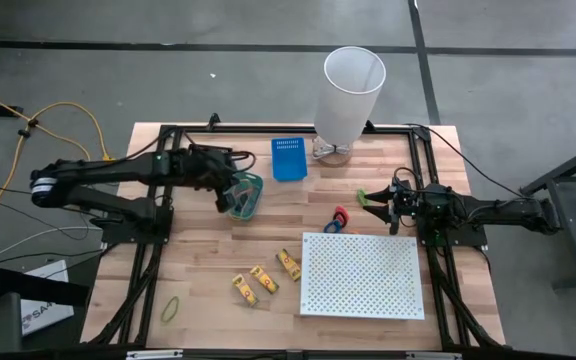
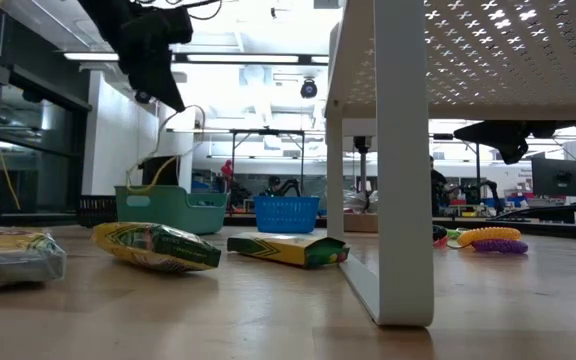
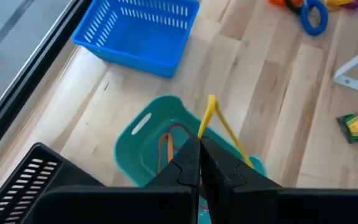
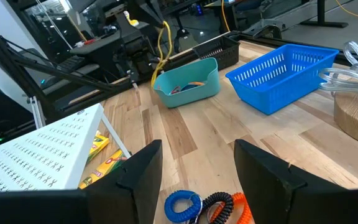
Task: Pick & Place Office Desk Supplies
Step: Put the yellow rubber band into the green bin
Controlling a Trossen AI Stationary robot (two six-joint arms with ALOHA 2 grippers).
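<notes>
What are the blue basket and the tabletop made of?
Blue basket: looks like molded plastic, glossy, its walls a grid of thin slats. Tabletop: looks like wood, pale planks joined side by side with visible grain, matte or lightly sealed.

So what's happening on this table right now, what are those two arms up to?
The left gripper hangs over a teal basket, its fingers pinched shut on a yellow rubber band; other bands already lie inside. The right gripper waits open near some coiled loops, holding nothing. Three crayon packs and a yellow-green band lie loose on the table, beside a white perforated board. A blue basket sits nearby.
</notes>
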